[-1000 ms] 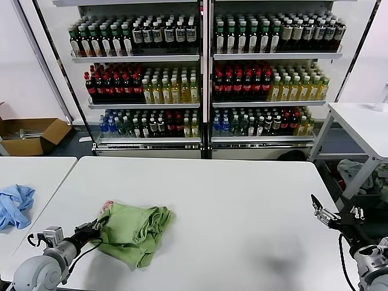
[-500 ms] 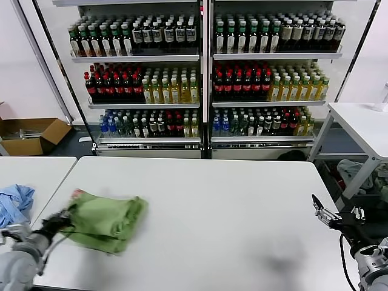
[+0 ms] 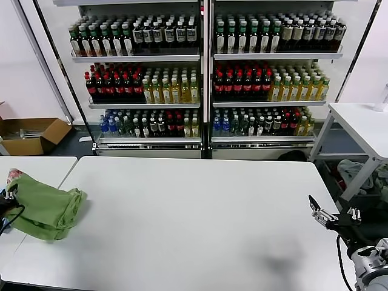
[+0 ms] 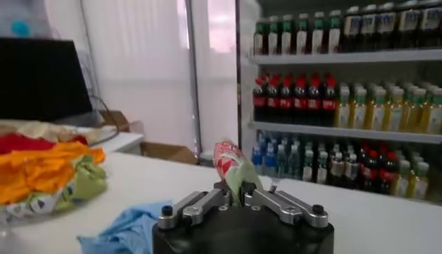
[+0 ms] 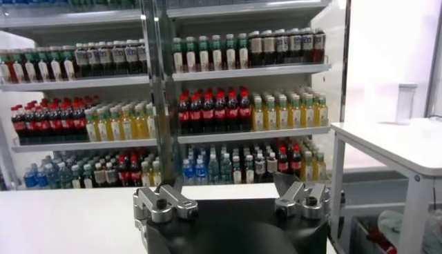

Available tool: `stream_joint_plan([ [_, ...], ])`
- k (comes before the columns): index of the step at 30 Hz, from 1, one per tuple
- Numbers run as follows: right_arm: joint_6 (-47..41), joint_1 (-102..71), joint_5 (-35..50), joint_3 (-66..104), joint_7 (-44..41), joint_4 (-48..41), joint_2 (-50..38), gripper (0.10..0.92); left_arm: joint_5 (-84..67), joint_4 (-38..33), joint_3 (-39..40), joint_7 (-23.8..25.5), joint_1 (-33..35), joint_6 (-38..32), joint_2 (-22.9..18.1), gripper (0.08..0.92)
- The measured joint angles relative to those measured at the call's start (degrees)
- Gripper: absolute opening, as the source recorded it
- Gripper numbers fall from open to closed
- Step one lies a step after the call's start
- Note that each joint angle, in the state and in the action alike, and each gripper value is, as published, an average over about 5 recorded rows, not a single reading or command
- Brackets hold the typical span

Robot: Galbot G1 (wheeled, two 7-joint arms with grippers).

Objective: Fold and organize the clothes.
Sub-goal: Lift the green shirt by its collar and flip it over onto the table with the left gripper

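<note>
The clothes (image 3: 43, 207) form one folded light green bundle with a red-and-white edge, held up at the far left over the gap between the two tables; folding appears done, final placement remains. The left end effector (image 4: 242, 195) is clamped on the clothes. The right end effector (image 3: 332, 217) waits with jaws apart at the table (image 3: 200, 224) edge.

A light green is shown by the folded shirts (image 3: 42, 208), with a red-and-white checkered print seen on the fold pinched between the silvery fingers of the left gripper (image 4: 235, 192). A light blue cloth (image 4: 128, 231) is seen just beside those fingers, and beyond it a pile of clothes (image 4: 45, 169) in orange, red and pale green. The table (image 3: 194, 224) is white. Black is worn by the right gripper (image 3: 319, 213), with silvery fingers (image 5: 162, 201). Red, yellow, green and dark bottles (image 3: 182, 85) are ranged on white shelves.
</note>
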Motion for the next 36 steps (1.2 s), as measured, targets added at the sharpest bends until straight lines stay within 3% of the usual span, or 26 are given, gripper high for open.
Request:
stream_joint_plan([
  [6,0.14,-0.51,-0.20,0.08,-0.05,0.34,0.46,0.823,4.37,-6.65,7.43,-3.07,0.16,-2.03,-3.01,0.156],
  [16,-0.21,-1.64,-0.58,1.18,0.19,1.30,0.95,0.823,7.38,-14.49,31.82,-8.88,-4.41,-2.42,-8.89,0.156],
  [23,-0.48,-2.29,-0.87,1.39,0.18,2.06,1.60,0.823,5.12,-13.38,45.88,-11.78,-10.49,-3.70,-14.50,0.156],
  [31,-1.13,-1.87,-2.08,-0.59,0.37,3.07,1.62,0.823,0.75,-10.17,52.74,-14.42,-17.02,-7.88,-19.09,0.159],
  [36,-1.82,-1.06,-2.30,-3.34,0.76,3.44,0.89,0.823,-0.98,-9.67,54.39,-14.55,-18.66,-10.47,-20.20,0.256],
])
